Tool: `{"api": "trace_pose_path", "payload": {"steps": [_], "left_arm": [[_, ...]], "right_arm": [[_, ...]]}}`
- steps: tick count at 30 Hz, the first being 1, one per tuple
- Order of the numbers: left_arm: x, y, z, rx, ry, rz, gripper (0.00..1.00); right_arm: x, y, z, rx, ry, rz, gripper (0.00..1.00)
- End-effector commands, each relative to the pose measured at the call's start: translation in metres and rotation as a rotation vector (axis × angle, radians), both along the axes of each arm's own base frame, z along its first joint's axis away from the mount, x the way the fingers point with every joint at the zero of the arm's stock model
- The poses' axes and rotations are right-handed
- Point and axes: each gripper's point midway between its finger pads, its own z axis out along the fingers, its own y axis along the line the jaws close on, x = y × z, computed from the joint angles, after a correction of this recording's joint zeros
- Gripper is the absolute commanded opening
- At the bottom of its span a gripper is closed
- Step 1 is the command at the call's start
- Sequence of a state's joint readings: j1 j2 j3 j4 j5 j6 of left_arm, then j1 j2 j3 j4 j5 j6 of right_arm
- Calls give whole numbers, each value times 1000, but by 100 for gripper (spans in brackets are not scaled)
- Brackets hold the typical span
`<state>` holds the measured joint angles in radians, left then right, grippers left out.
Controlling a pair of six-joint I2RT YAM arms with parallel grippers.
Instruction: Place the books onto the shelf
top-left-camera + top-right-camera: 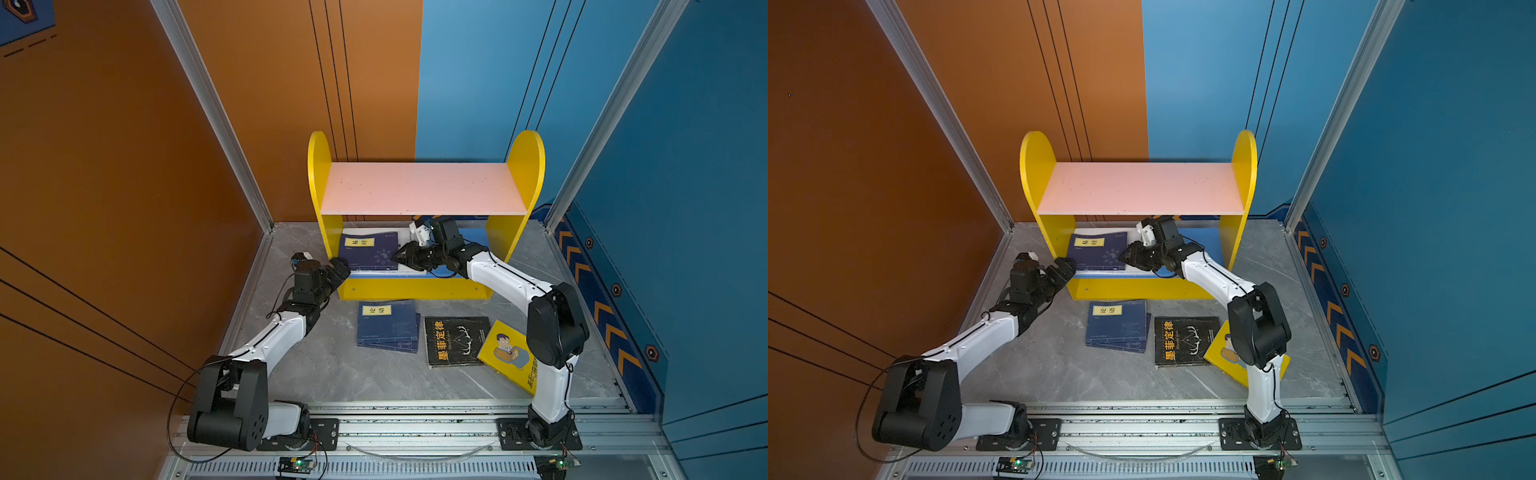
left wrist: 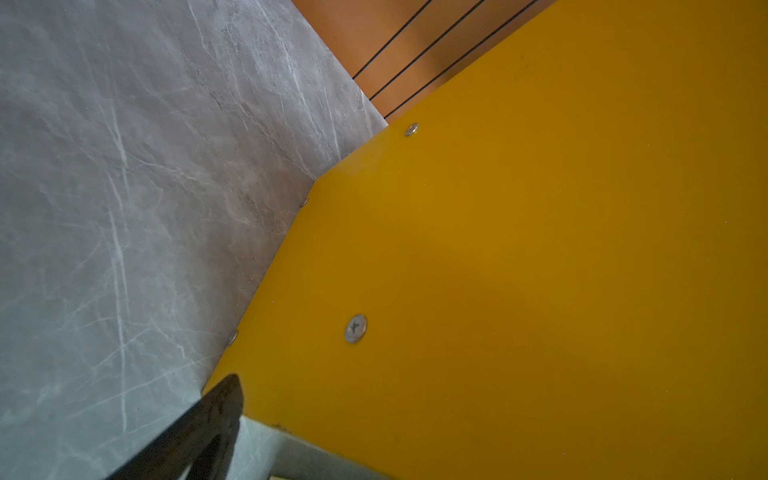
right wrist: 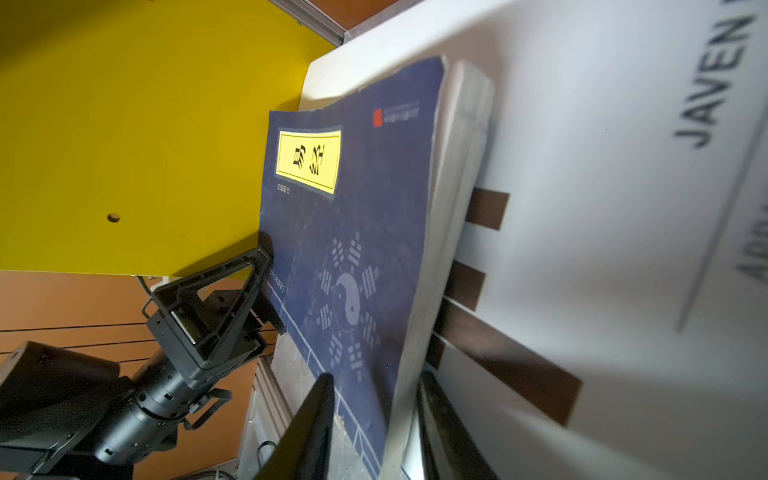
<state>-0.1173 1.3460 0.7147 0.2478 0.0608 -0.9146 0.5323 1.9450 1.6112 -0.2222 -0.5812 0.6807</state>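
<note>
Presently finding the right end effector (image 1: 398, 257) inside the lower tier, jaws parted a little and straddling the right edge of a navy paperback with a yellow title label (image 3: 353, 208), one finger above the cover, one beneath the pages. Cannot tell whether the pads touch it; no firm pinch evident. Noting that navy book flat on top of a white paperback with dark blocks (image 3: 602, 187), both on the blue lower board (image 1: 477, 233) of the small shelf with yellow round-topped side panels (image 1: 528, 166), toward its left end. Placing the left end effector (image 1: 340, 268) at the front foot of the left side panel, jaws spread wide, nothing visible between them. Seeing one fingertip (image 2: 220, 415) just beside the yellow panel in the left wrist view. Seeing nothing on the pink upper board (image 1: 419, 187).

Counting four not yet shelved on the grey marbled desk (image 1: 324, 374), in front of the shelf's base:
- two navy paperbacks (image 1: 386, 330), stacked slightly askew
- a black paperback with yellow characters (image 1: 457, 341), just beside them
- a yellow paperback with a cartoon man (image 1: 505, 353), against the black one's right edge, partly hidden behind the right arm

Judging two of six shelved, laid flat and not upright, so roughly a third done. Expecting the navy book to need a clean release, then four more pick-ups.
</note>
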Motion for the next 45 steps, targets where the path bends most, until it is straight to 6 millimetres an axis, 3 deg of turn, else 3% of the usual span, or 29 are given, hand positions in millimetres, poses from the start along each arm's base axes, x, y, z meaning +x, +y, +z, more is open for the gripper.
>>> {"api": "trace_pose_path", "payload": {"steps": [1, 8, 18, 24, 29, 35, 39, 42, 45], "left_arm": [[-3, 29, -29, 22, 111, 134, 98], [3, 18, -8, -11, 40, 94, 98], [3, -14, 64, -10, -232, -95, 98], [-15, -23, 75, -19, -282, -139, 98], [-39, -22, 68, -5, -240, -151, 98], [-84, -27, 44, 95, -121, -197, 98], [-112, -32, 12, 128, -43, -239, 98], [-125, -42, -14, 116, -13, -281, 98], [-132, -53, -37, 118, 39, -339, 98]], "right_arm": [[-3, -15, -1, -121, -34, -20, 37], [-9, -28, 23, -166, -124, -20, 41], [-41, -25, 57, -152, -302, 79, 52], [-60, -24, 68, -137, -363, 82, 56], [-75, -36, 53, -192, -338, 24, 58], [-91, -67, 2, -317, -281, -160, 67], [-114, -62, -34, -330, -277, -233, 77], [-129, -44, -56, -346, -301, -216, 82], [-132, -32, -76, -363, -283, -207, 85]]}}
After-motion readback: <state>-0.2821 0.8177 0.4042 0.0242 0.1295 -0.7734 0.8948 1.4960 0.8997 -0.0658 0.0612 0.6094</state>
